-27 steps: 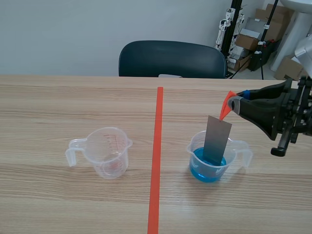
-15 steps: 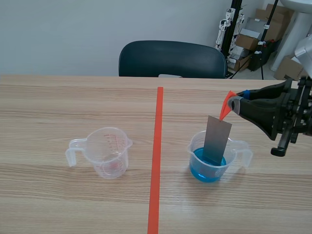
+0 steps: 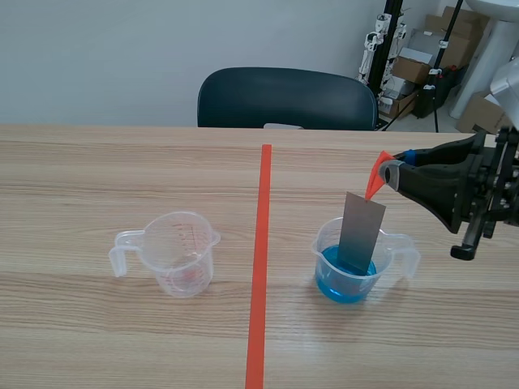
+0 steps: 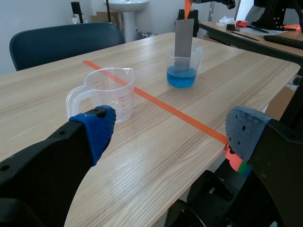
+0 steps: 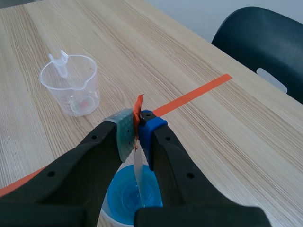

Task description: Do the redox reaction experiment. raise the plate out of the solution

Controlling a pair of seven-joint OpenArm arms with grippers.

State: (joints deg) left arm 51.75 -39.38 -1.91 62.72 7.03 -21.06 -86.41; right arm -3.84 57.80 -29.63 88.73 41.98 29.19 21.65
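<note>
The metal plate [image 3: 362, 231] stands upright in the clear measuring cup [image 3: 323, 247] on my right, its lower end dipped in the blue solution [image 3: 332, 284] and its upper part rising above the rim. My right claw [image 3: 388, 173] pinches the orange tab [image 3: 375, 180] fixed at the plate's top edge, pads pressed together on it. I judge the lift has not begun: the grip is made, the plate is wet at the foot. The next move calls for a straight pull upward, so the plate's edge does not catch the rim and tip the light cup or drag drops across the table.

Going left to right: my left claw [image 4: 170, 130] hangs partly open, holding nothing, low over the table's near edge. Ahead of it sits an empty graduated cup [image 3: 177, 255], handle turned outward, well apart from the work. Then comes the orange tape line [image 3: 259, 267], with a dark chair [image 3: 284, 97] behind the table's far side. Nothing stands above the plate, so the way up looks free.
</note>
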